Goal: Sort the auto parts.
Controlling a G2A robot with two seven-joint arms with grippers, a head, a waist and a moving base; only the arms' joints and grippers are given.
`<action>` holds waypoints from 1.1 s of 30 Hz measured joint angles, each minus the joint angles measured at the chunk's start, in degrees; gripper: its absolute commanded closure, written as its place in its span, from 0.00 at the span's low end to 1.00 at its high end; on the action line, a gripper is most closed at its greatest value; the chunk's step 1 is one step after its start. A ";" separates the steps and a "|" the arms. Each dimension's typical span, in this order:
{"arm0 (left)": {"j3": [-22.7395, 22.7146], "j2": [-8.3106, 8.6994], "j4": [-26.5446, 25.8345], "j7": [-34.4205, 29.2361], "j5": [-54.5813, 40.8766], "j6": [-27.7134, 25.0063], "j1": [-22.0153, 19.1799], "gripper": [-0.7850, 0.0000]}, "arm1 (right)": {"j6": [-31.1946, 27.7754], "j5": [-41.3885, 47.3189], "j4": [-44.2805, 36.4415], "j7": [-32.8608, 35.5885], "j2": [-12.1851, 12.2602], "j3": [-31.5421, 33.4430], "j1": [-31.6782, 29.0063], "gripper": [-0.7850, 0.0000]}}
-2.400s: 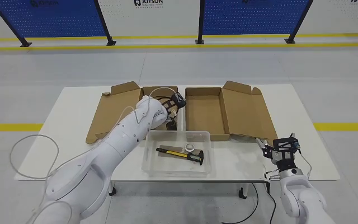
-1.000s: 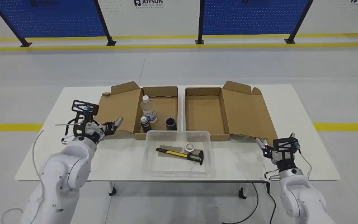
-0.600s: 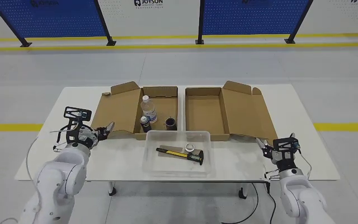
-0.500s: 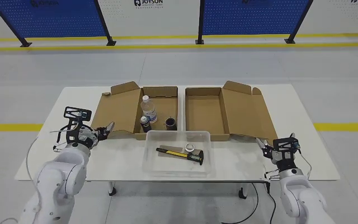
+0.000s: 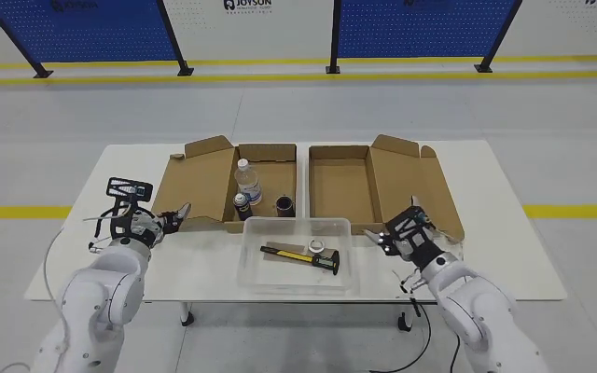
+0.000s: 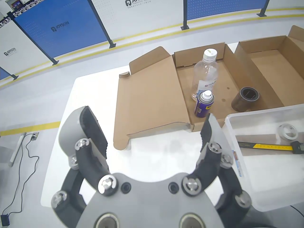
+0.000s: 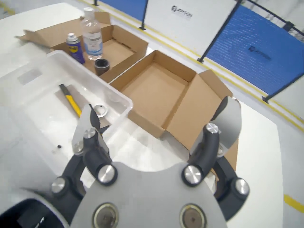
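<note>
**Right arm swings in toward the bin**

Since the earlier frames the right end effector [image 5: 392, 216] has left the near right corner of the counter [image 5: 121, 186] and come in just off the right end of the bin [image 5: 250, 270]. Its fingers are spread wide and hold nothing. The left end effector [image 5: 175, 216] pulled back earlier from the box behind the bin. It has since stayed well off the bin's left end, also wide and empty.

The bin is a shallow, clear plastic rectangle. Inside it lies a caliper [image 5: 300, 255], dark with a yellow strip along its beam, stretched along the bin's length. A small silver ring [image 5: 316, 246] lies flat just behind the caliper, in the bin's right half.

Behind the bin's left half sits the left box [image 5: 201, 186], open brown cardboard with its lid flap laid out flat, away from the bin. Three things stand in it:
- A clear bottle [image 5: 246, 177] with a white cap is farthest from the bin.
- A blue can [image 5: 242, 202] with a white nozzle stands upright just in front of the bottle.
- A short, dark, hollow cylinder [image 5: 284, 203] sits in the corner nearest the bin, apart from the can.

Behind the bin's right half sits the right box [image 5: 340, 186], the same cardboard, with its flap folded out past the bin's right end.
</note>
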 measured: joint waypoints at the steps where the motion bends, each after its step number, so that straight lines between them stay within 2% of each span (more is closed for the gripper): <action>1: 0.00 0.00 0.00 0.00 0.00 0.00 0.00 0.00 | -1.05 0.23 -0.30 2.48 -0.04 -0.89 1.10 0.00; 5: 0.00 0.00 0.00 0.00 0.00 0.00 0.00 0.00 | -4.53 3.50 0.37 11.53 -0.44 -5.34 6.14 0.00; 8: 0.00 0.00 0.00 0.00 0.00 0.00 0.00 0.00 | -6.98 10.95 2.93 16.69 -0.92 -8.19 10.53 0.00; 16: 0.00 0.00 0.00 0.00 0.00 0.00 0.00 0.00 | -5.16 22.68 9.42 27.31 -2.20 -15.07 19.75 0.00; 33: 0.00 0.00 0.00 0.00 0.00 0.00 0.00 0.00 | -5.20 22.77 9.77 28.21 -2.25 -15.54 20.48 0.00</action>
